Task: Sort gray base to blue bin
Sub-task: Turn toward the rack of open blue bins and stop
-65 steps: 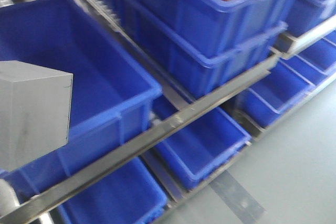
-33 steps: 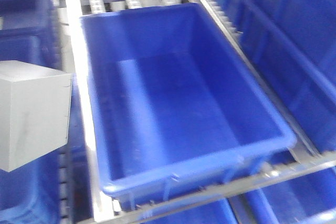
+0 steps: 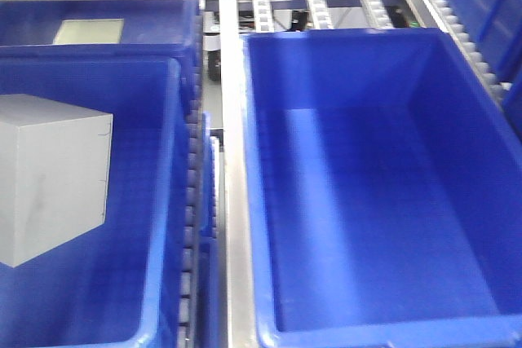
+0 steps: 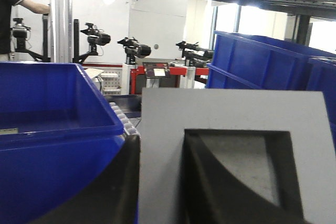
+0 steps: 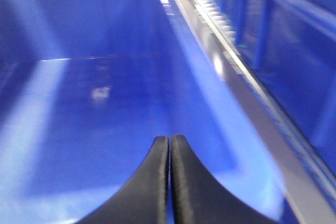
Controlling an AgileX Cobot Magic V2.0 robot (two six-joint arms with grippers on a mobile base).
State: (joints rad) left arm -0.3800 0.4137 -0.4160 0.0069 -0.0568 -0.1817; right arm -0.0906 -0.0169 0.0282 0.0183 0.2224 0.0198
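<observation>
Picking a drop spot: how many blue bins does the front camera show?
4: big bin right of the rail; left bin behind the gray base; rear bin beyond it; edge bin far right. Others may be hidden.

You are looking at a metal roller rack (image 3: pixel 233 201) carrying the blue bin (image 3: pixel 342 63) on its right lane, with another blue crate (image 3: pixel 167 201) sitting just left of the rail.

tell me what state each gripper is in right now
Left gripper: jaws shut on the gray base, pinching one wall of its recess.
Right gripper: jaws shut together, holding nothing.
</observation>
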